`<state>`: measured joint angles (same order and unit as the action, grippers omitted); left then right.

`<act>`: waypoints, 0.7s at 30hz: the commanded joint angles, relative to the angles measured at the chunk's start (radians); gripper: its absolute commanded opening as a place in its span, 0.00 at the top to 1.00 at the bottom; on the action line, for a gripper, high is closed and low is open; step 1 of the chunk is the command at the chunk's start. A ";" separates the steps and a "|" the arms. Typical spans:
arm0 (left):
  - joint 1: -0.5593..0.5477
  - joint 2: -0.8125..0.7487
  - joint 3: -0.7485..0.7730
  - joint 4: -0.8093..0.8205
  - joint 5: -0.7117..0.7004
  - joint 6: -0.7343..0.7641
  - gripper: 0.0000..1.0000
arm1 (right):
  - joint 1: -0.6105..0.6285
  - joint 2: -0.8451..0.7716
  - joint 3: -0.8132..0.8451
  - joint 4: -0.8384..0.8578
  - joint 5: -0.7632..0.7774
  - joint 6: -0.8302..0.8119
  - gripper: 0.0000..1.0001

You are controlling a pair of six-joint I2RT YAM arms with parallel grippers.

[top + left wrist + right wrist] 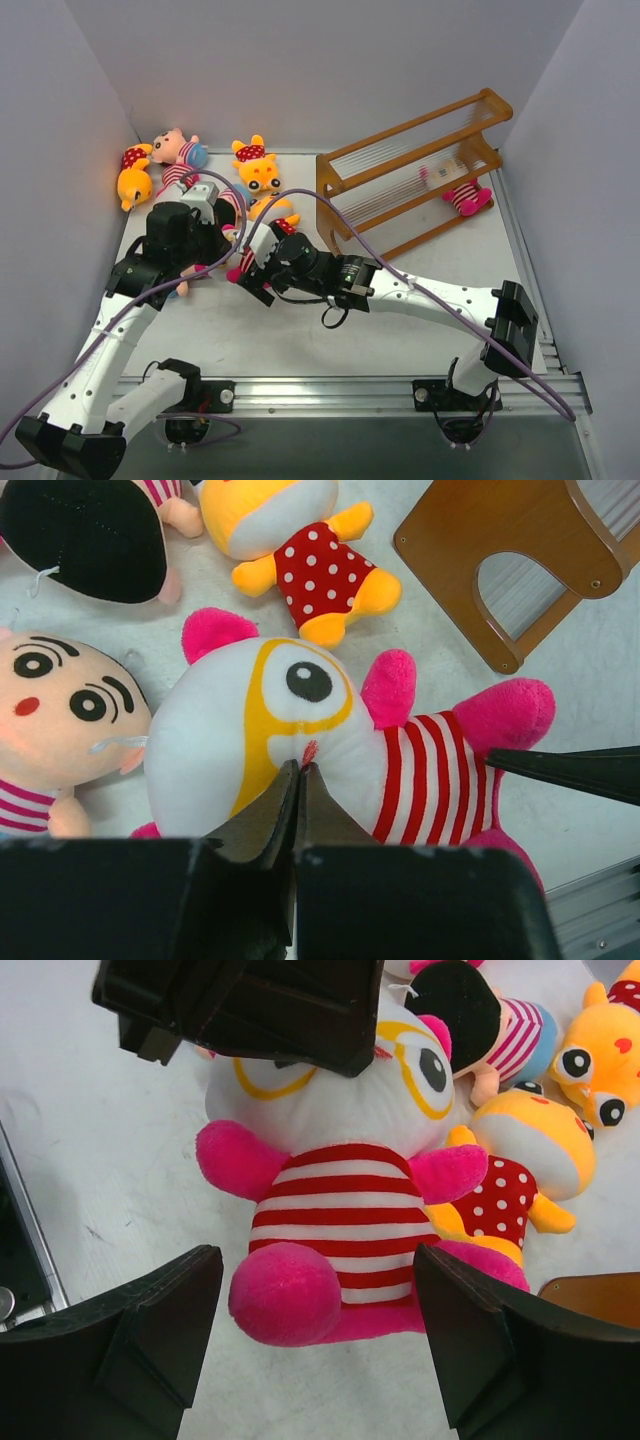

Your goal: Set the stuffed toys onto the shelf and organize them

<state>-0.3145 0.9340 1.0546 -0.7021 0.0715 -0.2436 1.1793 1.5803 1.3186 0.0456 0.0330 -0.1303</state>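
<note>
One striped doll (pixel 466 196) sits on the shelf (pixel 415 175), so barely started; the rest crowd the left of the worktop (pixel 400 330). The right gripper (pixel 318 1270) spreads wide astride the white-faced doll (pixel 330 1200), the left gripper (pixel 298 780) pressed together against its face. Plenty left!

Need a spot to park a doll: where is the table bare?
Bare: the table between the right forearm and the near edge, and the patch between that forearm and the shelf. Crowded: the back-left corner, where the stuffed toys, left gripper and right gripper bunch.
</note>
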 commanded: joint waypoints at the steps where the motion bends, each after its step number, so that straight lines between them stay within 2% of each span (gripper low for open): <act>1: -0.014 -0.008 0.038 0.012 -0.021 -0.002 0.98 | 0.006 0.024 0.037 0.010 0.045 -0.003 0.23; 17: -0.031 -0.009 0.087 0.001 0.002 -0.043 0.97 | 0.037 0.099 0.014 -0.027 0.134 -0.034 0.50; 20: -0.032 -0.004 0.091 0.003 0.005 -0.059 0.98 | 0.045 0.107 0.008 -0.021 0.140 -0.040 0.59; 21: -0.031 -0.004 0.091 0.004 0.004 -0.063 0.98 | 0.046 0.107 0.007 -0.016 0.140 -0.040 0.66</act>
<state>-0.3397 0.9352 1.0851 -0.7319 0.0647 -0.2874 1.2114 1.6794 1.3186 0.0410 0.1394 -0.1528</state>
